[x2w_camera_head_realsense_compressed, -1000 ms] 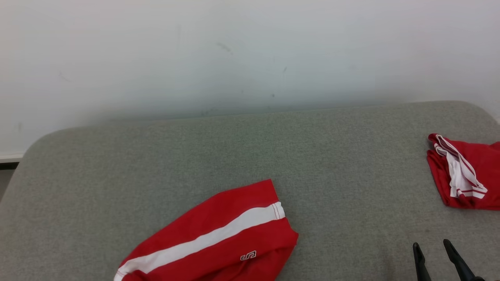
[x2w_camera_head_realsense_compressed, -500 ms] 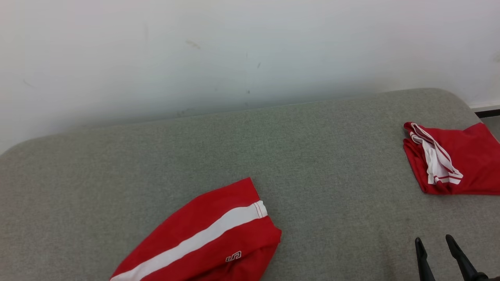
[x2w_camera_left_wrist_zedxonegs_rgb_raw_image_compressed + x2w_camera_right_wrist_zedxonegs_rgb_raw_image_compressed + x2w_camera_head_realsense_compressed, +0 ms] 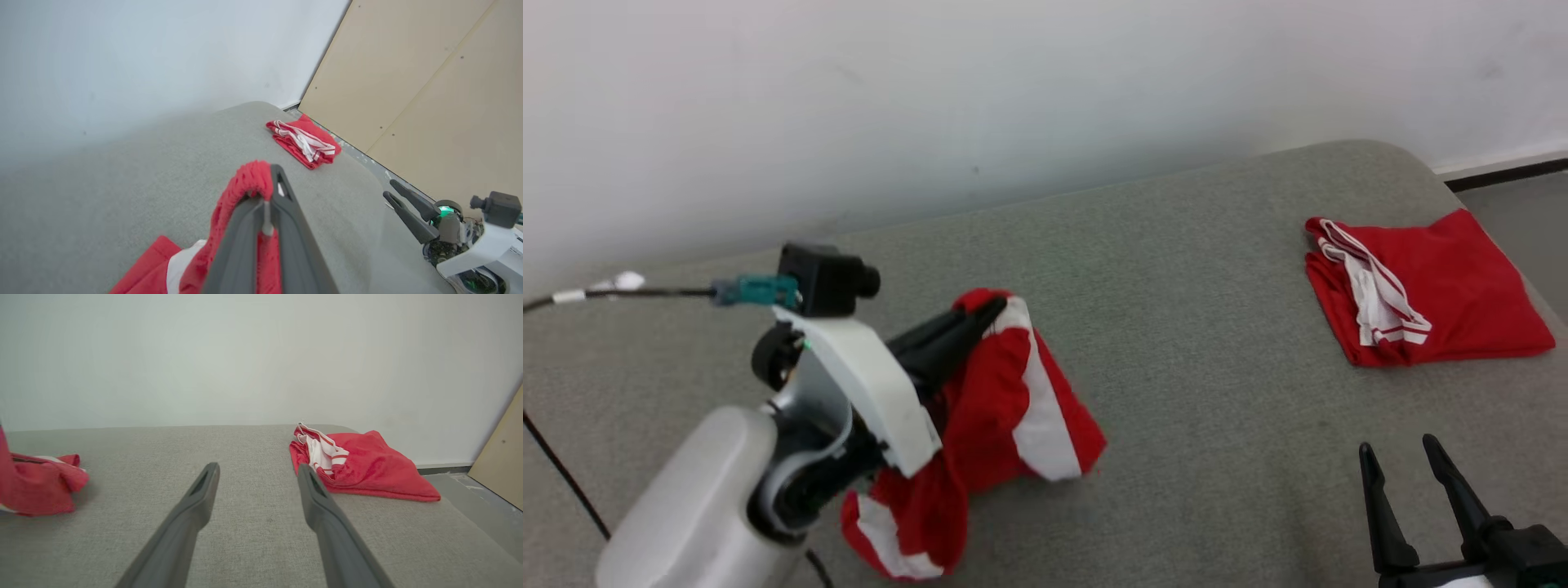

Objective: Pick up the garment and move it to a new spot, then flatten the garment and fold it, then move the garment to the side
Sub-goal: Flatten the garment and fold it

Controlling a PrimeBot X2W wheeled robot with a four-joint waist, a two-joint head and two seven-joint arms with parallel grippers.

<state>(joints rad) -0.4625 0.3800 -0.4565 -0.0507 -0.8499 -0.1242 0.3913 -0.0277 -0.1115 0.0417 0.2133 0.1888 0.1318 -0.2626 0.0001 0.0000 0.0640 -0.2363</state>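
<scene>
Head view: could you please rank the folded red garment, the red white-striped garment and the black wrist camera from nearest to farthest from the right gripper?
1. Folded red garment, just beyond the right gripper.
2. Red white-striped garment, centre-left.
3. Black wrist camera, far left.

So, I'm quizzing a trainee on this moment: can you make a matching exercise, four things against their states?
Things:
1. left claw
2. right claw
3. striped red garment
4. folded red garment

States:
a. lies apart, untouched
b. open, empty
c. shut on cloth
d. pulled up at one edge, bunched

Pairs: 1-c, 2-b, 3-d, 4-a
</scene>
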